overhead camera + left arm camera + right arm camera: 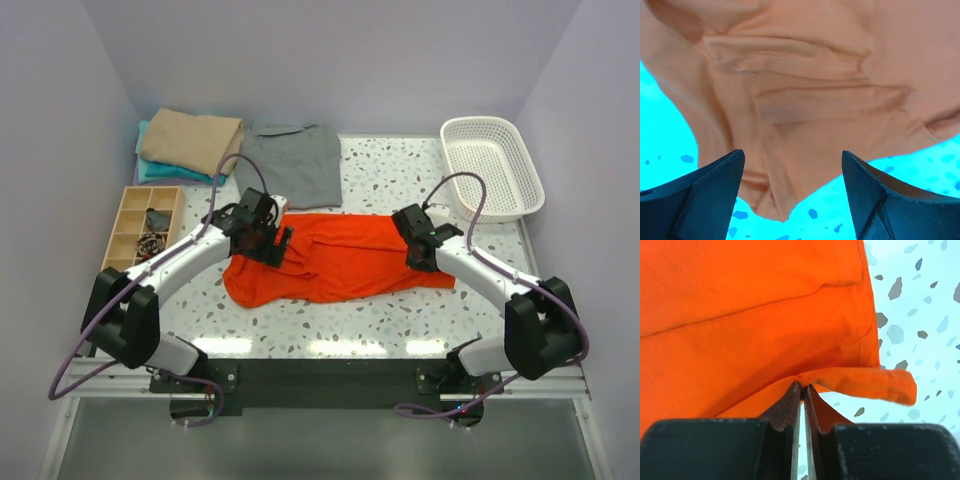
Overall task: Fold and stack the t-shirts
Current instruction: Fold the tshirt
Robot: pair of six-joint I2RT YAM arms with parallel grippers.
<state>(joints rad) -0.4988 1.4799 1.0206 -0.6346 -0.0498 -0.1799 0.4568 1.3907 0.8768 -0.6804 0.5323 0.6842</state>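
Note:
The bright orange-red t-shirt [340,258] lies crumpled lengthwise across the middle of the table. My left gripper [270,245] hovers over its left end, jaws wide open with nothing between them; in the left wrist view the cloth [805,90] lies beyond the open gripper [792,165]. My right gripper [418,250] is at the shirt's right end, and its tips [803,386] pinch a fold of the orange cloth [750,315] near the hem. A grey t-shirt [295,165] lies flat behind. Folded tan [190,140] and teal [150,172] t-shirts are stacked at the back left.
A white mesh basket [492,165] stands at the back right. A wooden compartment tray [130,225] sits at the left edge, beside the left arm. Purple walls close in the table on three sides.

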